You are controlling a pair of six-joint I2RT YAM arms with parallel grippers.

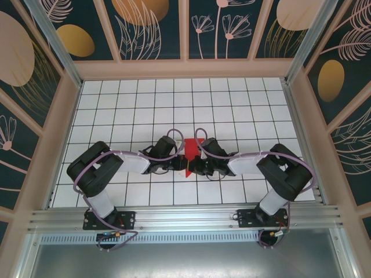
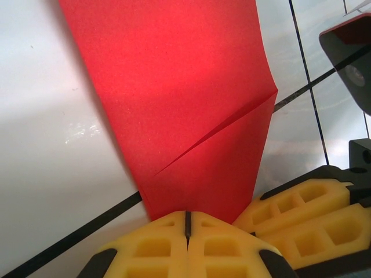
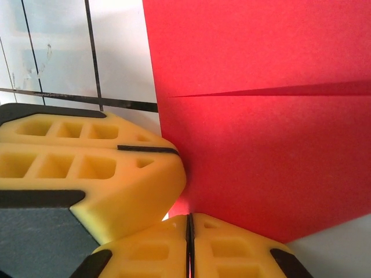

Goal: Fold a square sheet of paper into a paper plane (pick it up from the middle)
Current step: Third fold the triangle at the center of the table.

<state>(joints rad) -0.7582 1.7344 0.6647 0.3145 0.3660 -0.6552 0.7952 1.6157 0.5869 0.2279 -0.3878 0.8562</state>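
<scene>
The red sheet of paper (image 1: 192,147) is folded and sits at the middle of the white grid table, between my two arms. A diagonal crease crosses the paper (image 2: 185,104) in the left wrist view, and a straight crease crosses the paper (image 3: 261,145) in the right wrist view. My left gripper (image 2: 187,213) is shut, and the paper's near end runs into its tips. My right gripper (image 3: 189,217) is slightly open at that end. The two grippers touch side by side: the right fingers (image 2: 301,214) lie beside my left ones, and the left fingers (image 3: 116,174) beside my right ones.
The white tiled table (image 1: 145,104) has raised walls at the left (image 1: 55,145), back and right (image 1: 307,133). Both arm bases (image 1: 107,219) are bolted to the metal rail at the near edge. The forearms reach inward and meet near the centre.
</scene>
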